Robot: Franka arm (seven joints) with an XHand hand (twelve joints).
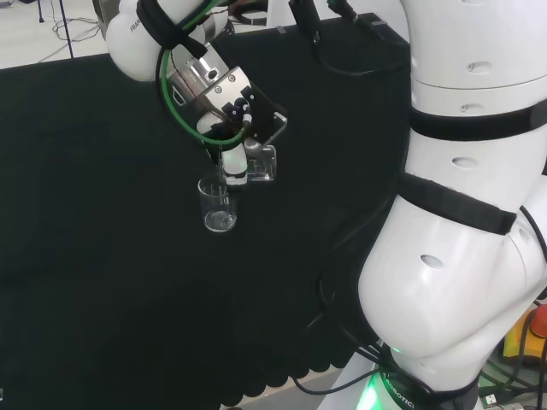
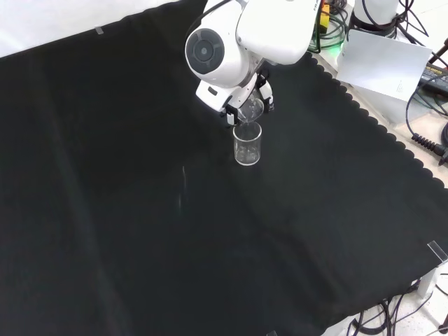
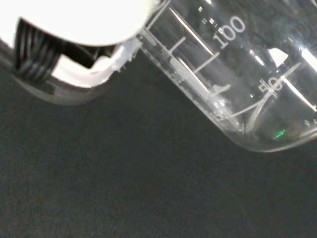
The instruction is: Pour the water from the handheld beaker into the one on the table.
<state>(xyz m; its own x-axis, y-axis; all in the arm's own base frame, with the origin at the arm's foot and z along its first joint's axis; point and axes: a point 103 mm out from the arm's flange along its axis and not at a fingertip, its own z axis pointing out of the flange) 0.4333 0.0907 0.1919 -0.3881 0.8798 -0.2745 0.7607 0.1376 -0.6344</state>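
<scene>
Gripping a clear glass beaker (image 1: 261, 164), the robot hand (image 1: 235, 162) hangs over the middle of the surface (image 1: 102, 256), its white fingers curled round the smooth cylindrical wall. In the head view the held beaker sits just right of the fingers, tipped over. A second clear beaker (image 1: 217, 205) stands upright on the black cloth just below and left of it in that view — a plain straight-walled cylinder with a thick round base that catches the light. From the front view the held beaker (image 2: 250, 109) leans mouth-down right above the rim of the standing beaker (image 2: 247, 145), the two very close; whether they touch cannot be told. The robot hand (image 2: 234, 112) there is mostly behind the arm's glossy white link with its round grey cap (image 2: 204, 50). The wrist view shows the held beaker's (image 3: 233, 79) rounded bottom edge and printed white graduation marks close up, tilted, with a thin curved line inside near the base; beside it lies a blurred white part of the robot hand (image 3: 84, 20) with black ribbed padding. The cloth is matte and finely woven, with a scalloped edge (image 2: 364, 115).
</scene>
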